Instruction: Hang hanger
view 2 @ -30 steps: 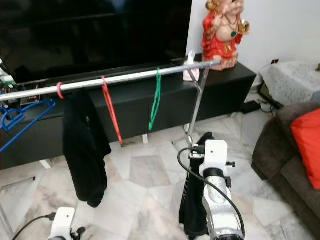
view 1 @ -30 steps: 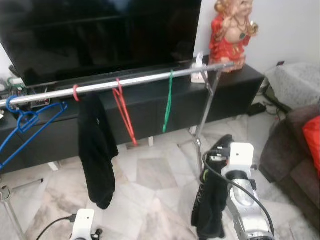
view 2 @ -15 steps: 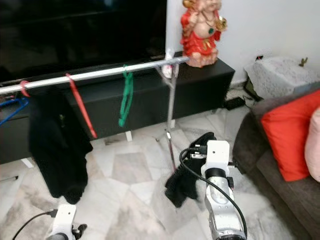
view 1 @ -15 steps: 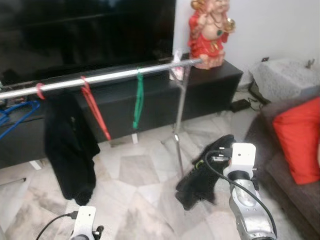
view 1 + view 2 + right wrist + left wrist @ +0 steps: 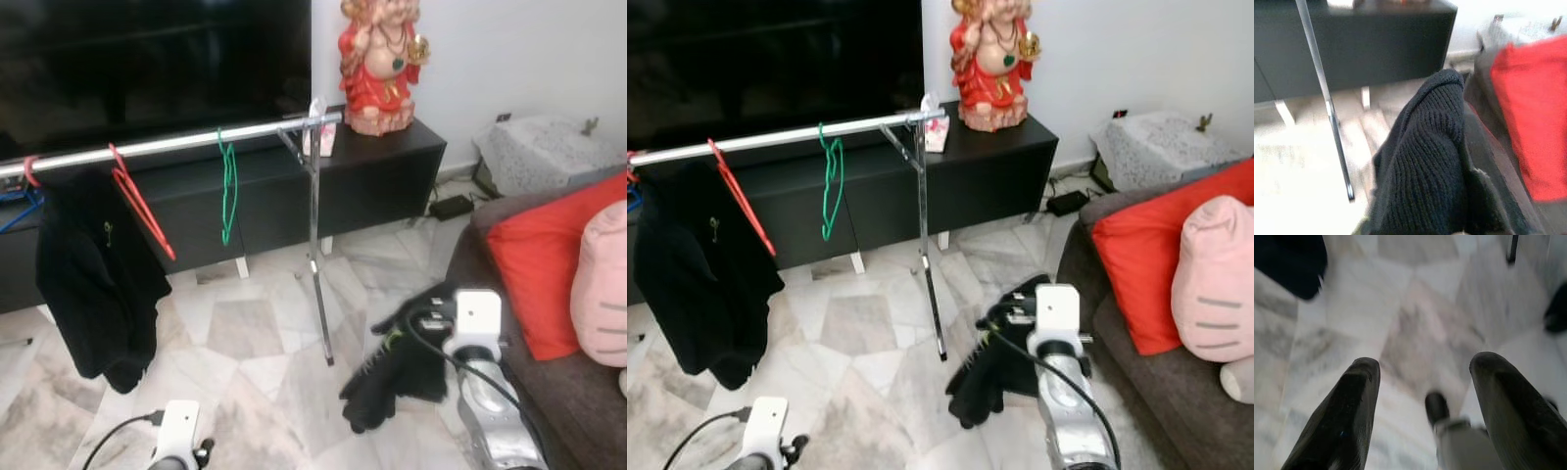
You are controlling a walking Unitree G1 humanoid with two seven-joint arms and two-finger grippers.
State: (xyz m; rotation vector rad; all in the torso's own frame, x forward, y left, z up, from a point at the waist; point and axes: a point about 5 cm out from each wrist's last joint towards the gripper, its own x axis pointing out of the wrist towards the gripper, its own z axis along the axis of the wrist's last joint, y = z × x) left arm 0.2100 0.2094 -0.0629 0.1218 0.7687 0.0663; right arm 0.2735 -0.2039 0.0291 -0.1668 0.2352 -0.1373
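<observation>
We see our right gripper low at about four o'clock in the head view, buried in a black knitted garment that droops from it toward the marble floor. In the right wrist view the knit covers the fingers, so we cannot tell how they stand; they appear to be pinching it, though we would not swear to it.

Our left gripper hangs idle at seven o'clock above the floor tiles, its two black fingers spread wide with nothing between them.

The chrome rail of the clothes rack runs from nine o'clock toward twelve. On it hang a green hanger at about eleven o'clock, a red hanger to its left, and a black garment at nine o'clock. The rack's upright post stands just beside the held knit.

Behind the rail are a dark television on a black cabinet, with a red figurine at one o'clock. A red cushion and a pink cushion lie on the sofa at three o'clock.
</observation>
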